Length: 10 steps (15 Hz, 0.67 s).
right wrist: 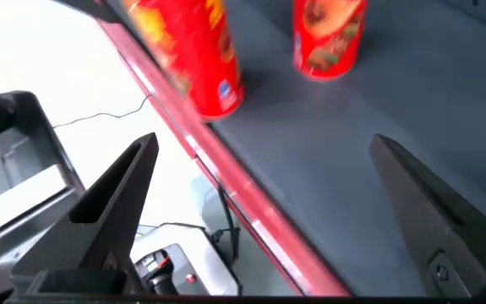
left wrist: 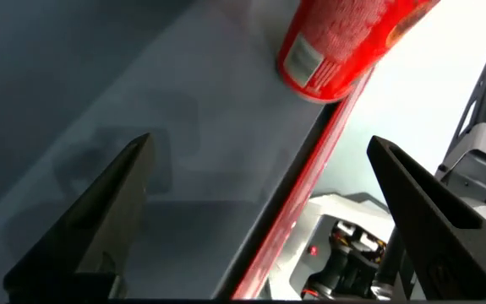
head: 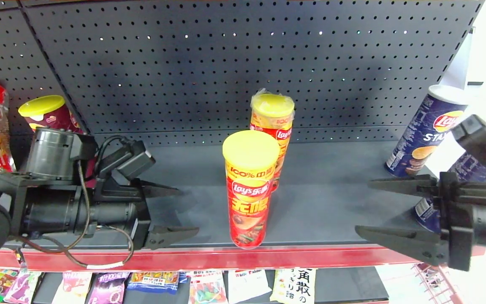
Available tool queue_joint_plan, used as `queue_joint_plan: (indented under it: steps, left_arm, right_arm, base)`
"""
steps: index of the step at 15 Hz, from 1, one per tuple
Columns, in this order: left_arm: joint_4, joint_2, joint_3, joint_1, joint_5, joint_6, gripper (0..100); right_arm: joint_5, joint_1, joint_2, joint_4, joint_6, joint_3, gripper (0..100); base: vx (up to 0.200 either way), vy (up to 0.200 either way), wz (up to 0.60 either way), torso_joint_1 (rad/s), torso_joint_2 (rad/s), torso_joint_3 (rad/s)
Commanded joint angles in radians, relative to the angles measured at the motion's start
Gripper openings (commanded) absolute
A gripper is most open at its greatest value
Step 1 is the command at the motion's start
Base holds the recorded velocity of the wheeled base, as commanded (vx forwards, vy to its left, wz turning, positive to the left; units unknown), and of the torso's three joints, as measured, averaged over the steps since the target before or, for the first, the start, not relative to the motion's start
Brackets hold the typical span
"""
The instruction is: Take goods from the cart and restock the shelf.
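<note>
Both ends are released and empty. The left gripper (head: 190,211) is spread wide over the front of the shelf (head: 331,198), left of the front red can (head: 249,190). The right gripper (head: 363,207) is spread the same way at the shelf's right end, in front of the blue cans (head: 426,131).

The front red can is stood upright near the middle, just behind the red shelf lip (head: 226,257). The second red can (head: 273,122) is stood close behind it; contact between the two cannot be told. A dark red can (head: 48,116) is seen behind the left arm.

Handling, as judged:
- The cans are likely light cardboard tubes, stiff under a moderate squeeze but dented if clamped hard.
- The glossy wrap is expected to be slippery.
- A tall, narrow can is easily tipped by a side knock, and the front one is close to the edge.
- Hold is best taken mid-body across the diameter, below the yellow lid (head: 250,145). The lid is probably a soft cap and should not be pinched.
</note>
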Motion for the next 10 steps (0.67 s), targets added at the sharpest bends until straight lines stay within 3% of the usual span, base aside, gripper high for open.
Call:
queue_joint_plan:
  steps: [1,4,10]
  left_arm:
    - [0.000,0.073,-0.038,-0.029,0.004,0.000,100]
    - [0.000,0.123,-0.078,-0.055,0.007,0.001,100]
    - [0.000,0.163,-0.113,-0.078,0.017,0.001,100]
  right_arm:
    - [-0.009,-0.007,-0.111,0.004,0.016,0.048,100]
    - [-0.024,-0.062,-0.154,0.003,0.039,0.060,100]
    - [-0.026,-0.082,-0.163,0.003,0.039,0.061,100]
  base:
    - [0.000,0.000,0.00,0.000,0.00,0.000]
    - [0.000,0.000,0.00,0.000,0.00,0.000]
    - [0.000,0.000,0.00,0.000,0.00,0.000]
